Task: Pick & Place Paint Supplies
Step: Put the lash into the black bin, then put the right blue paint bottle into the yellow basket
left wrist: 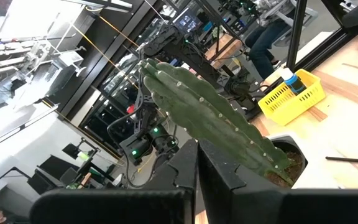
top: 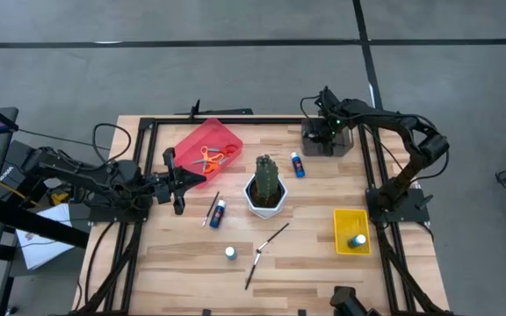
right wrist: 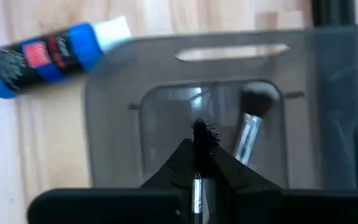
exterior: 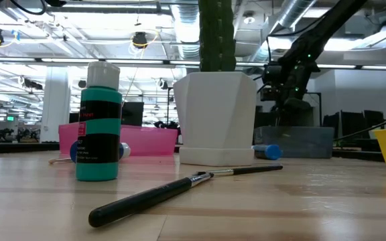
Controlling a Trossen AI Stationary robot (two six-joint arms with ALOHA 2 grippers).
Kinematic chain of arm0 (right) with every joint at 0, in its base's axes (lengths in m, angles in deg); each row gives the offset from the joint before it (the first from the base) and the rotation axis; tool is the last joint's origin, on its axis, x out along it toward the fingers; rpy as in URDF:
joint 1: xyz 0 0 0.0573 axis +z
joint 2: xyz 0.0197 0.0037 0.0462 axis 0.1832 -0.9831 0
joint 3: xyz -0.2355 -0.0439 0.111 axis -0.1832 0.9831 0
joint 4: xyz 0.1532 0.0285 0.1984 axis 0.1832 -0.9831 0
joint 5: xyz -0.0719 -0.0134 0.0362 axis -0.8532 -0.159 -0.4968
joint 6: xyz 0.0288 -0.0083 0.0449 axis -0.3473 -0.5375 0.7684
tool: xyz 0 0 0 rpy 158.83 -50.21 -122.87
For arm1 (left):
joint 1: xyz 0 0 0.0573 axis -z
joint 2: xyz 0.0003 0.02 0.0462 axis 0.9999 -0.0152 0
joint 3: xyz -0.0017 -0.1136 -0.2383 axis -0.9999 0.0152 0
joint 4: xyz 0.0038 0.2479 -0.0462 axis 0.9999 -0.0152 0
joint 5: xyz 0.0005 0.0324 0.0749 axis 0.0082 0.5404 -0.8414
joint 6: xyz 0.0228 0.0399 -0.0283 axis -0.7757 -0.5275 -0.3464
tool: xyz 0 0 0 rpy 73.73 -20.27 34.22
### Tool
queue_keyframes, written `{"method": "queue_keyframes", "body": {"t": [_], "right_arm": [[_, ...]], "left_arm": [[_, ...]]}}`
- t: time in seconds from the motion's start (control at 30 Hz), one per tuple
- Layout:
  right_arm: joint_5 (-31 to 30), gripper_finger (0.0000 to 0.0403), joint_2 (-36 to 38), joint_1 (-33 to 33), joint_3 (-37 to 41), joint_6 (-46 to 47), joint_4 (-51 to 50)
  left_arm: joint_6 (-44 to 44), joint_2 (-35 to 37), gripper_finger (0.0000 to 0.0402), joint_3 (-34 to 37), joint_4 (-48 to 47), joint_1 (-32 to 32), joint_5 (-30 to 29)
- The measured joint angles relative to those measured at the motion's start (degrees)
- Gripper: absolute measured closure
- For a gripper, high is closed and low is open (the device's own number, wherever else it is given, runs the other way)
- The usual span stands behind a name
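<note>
high: straight down, far | low: table-level, close | wrists: close, forward | shared: cactus (top: 267, 175)

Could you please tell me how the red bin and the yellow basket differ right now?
The red bin sits near the left gripper and holds orange scissors; the yellow basket sits on the right and holds a paint bottle. The bin is larger. Both rest on the table.
</note>
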Motion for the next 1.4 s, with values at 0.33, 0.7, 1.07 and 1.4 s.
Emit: {"method": "queue_keyframes", "body": {"t": [0.33, 0.7, 1.07, 1.4], "right_arm": [[-0.9, 0.0379, 0.0, 0.2, 0.0, -0.1, 0.4], [-0.9, 0.0329, 0.0, 0.1, -1.7, 6.1, 1.3], [-0.9, 0.0304, 0.5, 0.7, -9.8, 11.0, -9.3], [-0.8, 0.0303, 10.1, 7.2, -12.4, 37.4, -11.9]], "left_arm": [[0.0, 0.0, 0.0395, 0.0, -0.1, 0.0, 0.0], [0.0, 0.0, 0.0395, 0.0, -0.1, 0.0, 0.0], [0.0, 0.0, 0.0395, 0.0, -0.1, 0.0, 0.0], [0.0, 0.0, 0.0395, 0.0, 0.0, 0.0, -1.1]]}}
